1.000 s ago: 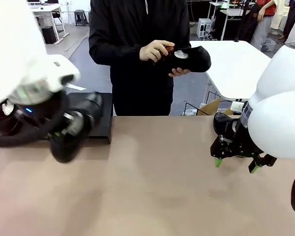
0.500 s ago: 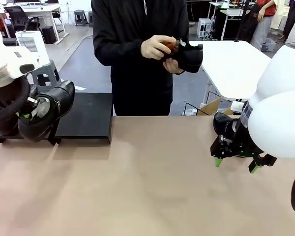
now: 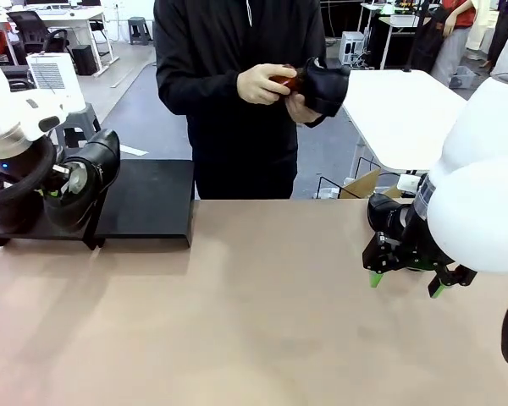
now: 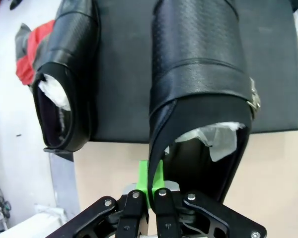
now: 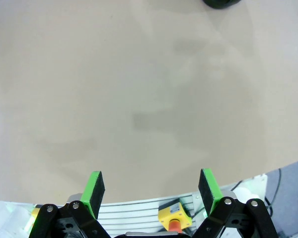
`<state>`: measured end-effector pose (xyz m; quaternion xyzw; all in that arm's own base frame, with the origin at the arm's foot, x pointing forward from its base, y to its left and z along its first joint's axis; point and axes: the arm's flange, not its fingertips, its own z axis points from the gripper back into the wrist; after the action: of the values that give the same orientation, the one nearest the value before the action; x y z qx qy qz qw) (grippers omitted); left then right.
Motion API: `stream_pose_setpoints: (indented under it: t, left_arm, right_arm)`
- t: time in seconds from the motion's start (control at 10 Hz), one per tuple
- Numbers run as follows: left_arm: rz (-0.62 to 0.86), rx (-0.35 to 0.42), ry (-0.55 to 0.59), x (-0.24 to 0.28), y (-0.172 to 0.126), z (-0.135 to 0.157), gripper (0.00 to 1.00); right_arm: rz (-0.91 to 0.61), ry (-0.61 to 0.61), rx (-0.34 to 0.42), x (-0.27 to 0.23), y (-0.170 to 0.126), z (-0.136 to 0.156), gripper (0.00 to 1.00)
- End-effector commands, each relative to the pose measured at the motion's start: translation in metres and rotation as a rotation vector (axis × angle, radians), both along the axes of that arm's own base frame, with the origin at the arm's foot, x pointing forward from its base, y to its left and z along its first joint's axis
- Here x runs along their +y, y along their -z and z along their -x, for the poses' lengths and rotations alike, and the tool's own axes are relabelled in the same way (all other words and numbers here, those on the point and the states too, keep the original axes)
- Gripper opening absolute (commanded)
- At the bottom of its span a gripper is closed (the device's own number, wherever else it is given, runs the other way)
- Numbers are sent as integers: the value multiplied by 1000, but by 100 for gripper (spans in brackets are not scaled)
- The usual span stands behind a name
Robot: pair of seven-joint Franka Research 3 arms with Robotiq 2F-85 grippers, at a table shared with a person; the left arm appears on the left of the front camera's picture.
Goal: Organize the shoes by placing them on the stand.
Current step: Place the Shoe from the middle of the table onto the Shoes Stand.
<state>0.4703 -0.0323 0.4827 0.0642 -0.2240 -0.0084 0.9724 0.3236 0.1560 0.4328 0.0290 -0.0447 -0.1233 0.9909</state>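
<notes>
Left gripper (image 4: 151, 178) pinching shoe (image 4: 198, 89) by heel rim, stand (image 4: 121, 74) beyond fingertips, second shoe (image 4: 69, 84) resting alongside; right gripper (image 5: 151, 191) hanging, jaws spread, above table (image 5: 139, 99).

stand (image 3: 152, 199): black, flat, far-left
shoe one (image 4: 198, 89): glossy, paper-stuffed, tilted over stand
shoe two (image 4: 64, 84): on stand's end
shoe three (image 3: 326, 85): aloft, far side
</notes>
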Motion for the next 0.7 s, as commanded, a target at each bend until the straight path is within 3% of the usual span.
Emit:
stream_pose_setpoints:
  t: [0.0, 0.3, 0.6]
  left_arm:
    - [-17, 10, 25, -4, -7, 5, 0]
    - [5, 6, -13, 3, 8, -8, 0]
    - [30, -60, -74, 22, 30, -32, 0]
  right_arm:
    - [-11, -13, 1, -2, -1, -1, 100]
    - [-11, -13, 1, -2, -1, -1, 100]
    - [-11, -13, 1, -2, -1, -1, 100]
